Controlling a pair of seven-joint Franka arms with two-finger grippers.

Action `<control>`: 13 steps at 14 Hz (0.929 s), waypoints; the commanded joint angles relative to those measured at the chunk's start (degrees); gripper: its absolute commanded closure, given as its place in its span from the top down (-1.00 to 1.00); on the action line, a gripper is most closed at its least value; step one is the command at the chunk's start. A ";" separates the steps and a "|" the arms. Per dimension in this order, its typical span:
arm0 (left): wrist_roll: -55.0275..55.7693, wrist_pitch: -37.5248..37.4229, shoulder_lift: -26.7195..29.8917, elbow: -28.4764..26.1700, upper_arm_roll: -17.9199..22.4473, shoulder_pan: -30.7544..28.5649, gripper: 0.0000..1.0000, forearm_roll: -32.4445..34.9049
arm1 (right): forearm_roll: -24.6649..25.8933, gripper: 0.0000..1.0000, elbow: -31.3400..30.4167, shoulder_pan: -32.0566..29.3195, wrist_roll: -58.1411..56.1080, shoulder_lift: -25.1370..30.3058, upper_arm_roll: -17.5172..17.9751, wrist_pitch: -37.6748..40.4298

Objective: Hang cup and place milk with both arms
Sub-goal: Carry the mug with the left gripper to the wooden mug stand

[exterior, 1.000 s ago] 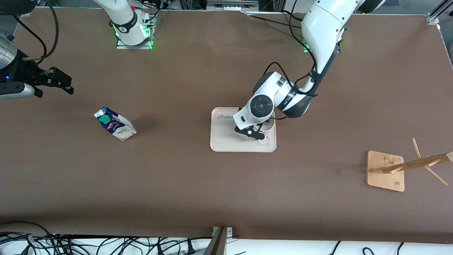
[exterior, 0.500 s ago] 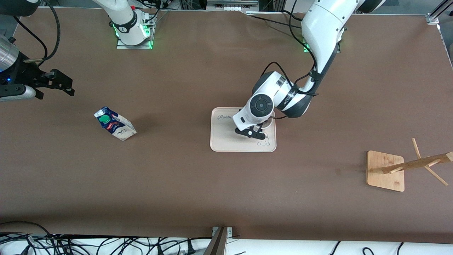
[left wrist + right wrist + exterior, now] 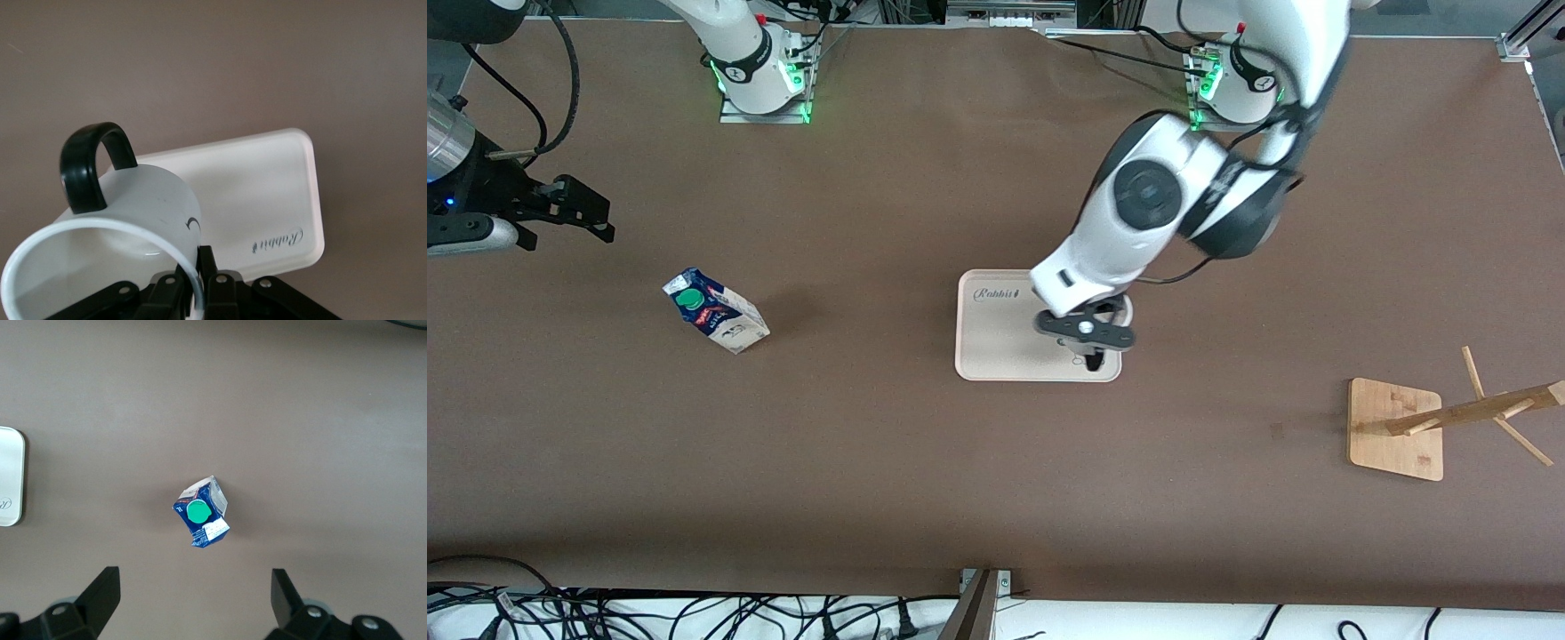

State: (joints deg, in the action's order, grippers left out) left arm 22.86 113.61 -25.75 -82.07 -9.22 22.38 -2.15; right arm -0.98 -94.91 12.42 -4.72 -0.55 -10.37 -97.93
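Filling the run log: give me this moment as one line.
left gripper: shut on cup, lifted over tray | right gripper: open, over table, waiting | milk: untouched | rack: bare

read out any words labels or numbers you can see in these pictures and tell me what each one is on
"Rabbit": script lettering on the cream tray, clearest in the left wrist view.
Milk: red and white label marks on its side, too small to read.
Cup, held in the left gripper: a black curved mark only, no text.
Wooden rack: no text.
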 commanded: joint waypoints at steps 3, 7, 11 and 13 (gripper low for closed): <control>-11.58 -0.59 7.02 -1.16 8.57 -6.21 -1.00 0.75 | 0.18 1.00 1.22 -1.00 0.24 -0.50 0.79 0.37; -23.45 -1.03 6.76 -0.28 16.32 -10.33 -1.00 -10.39 | 0.18 1.00 1.22 -1.09 0.24 -0.50 0.79 0.29; -25.15 -1.20 6.50 -0.19 19.06 -14.28 -1.00 -13.76 | 0.18 1.00 1.22 -1.09 0.24 -0.50 0.79 0.37; -25.32 -1.20 5.54 0.77 19.06 -16.57 -1.00 -14.28 | 0.18 1.00 1.22 -1.09 0.24 -0.50 0.79 0.72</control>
State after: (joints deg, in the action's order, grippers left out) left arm -1.21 112.51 -19.43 -82.37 9.85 7.40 -14.74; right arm -0.98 -94.85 12.21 -4.72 -0.63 -10.34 -97.95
